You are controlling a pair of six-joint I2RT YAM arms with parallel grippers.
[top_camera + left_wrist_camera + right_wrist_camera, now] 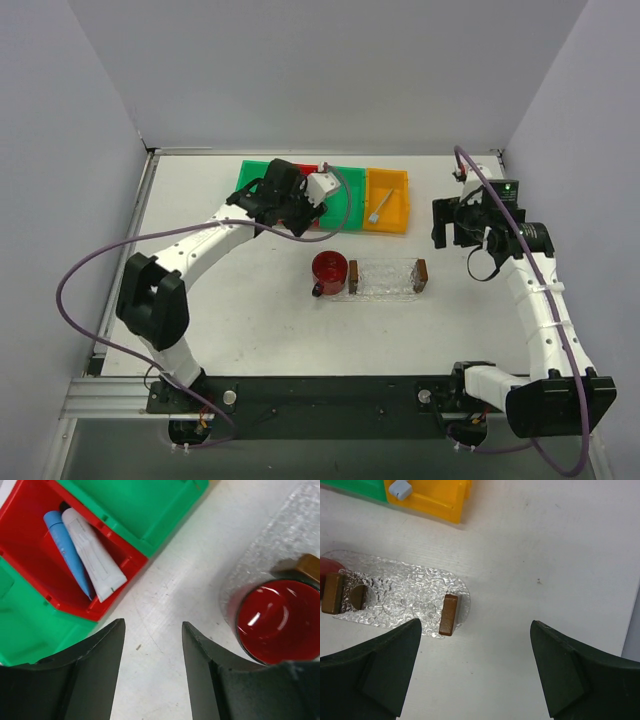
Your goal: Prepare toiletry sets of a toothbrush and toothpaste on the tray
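Observation:
The toothbrush (378, 210) lies in the orange bin (387, 190); its pale end (400, 487) lies inside that bin in the right wrist view. A bright blue tube (65, 550) and a white tube (92, 555) lie side by side in the red bin (30, 530). The clear tray (388, 277) with a brown block at each end sits mid-table and holds nothing; it also shows in the right wrist view (395, 602). My left gripper (300, 215) is open and empty (152, 625) over bare table just in front of the red bin. My right gripper (450, 235) is open and empty (475, 625), to the right of the tray.
A red cup (329, 270) stands against the tray's left end, also seen in the left wrist view (277, 622). The tray is clear and bubbly. Green bins (260, 180) flank the red bin along the back. Walls close in the table on three sides.

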